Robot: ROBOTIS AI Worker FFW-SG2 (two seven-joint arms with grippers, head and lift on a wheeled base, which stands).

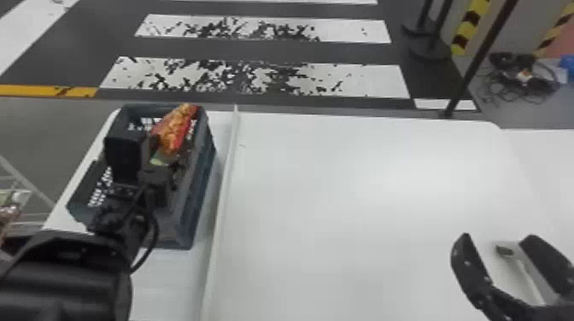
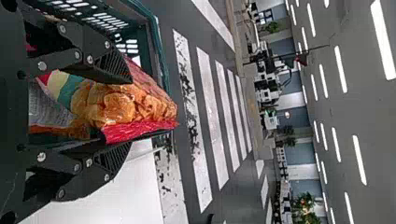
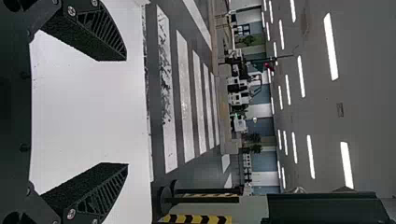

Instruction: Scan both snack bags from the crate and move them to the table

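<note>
My left gripper [image 1: 160,147] is at the far part of the dark crate [image 1: 198,188], with an orange and red snack bag [image 1: 177,128] rising beyond it near the crate's far right corner. In the left wrist view, the two fingers of the left gripper [image 2: 128,112] press against opposite sides of the snack bag [image 2: 112,105]. A grey printed surface lies beside its lower end; I cannot tell whether it belongs to another bag. My right gripper [image 1: 497,241] is parked over the table's near right part. Nothing is between the spread fingers of the right gripper [image 3: 126,112].
The crate stands on the left part of the white table [image 1: 363,205], left of a thin raised strip [image 1: 222,200]. A wire rack [image 1: 21,188] is at the left edge. Dark posts [image 1: 474,64] stand on the floor past the table's far right.
</note>
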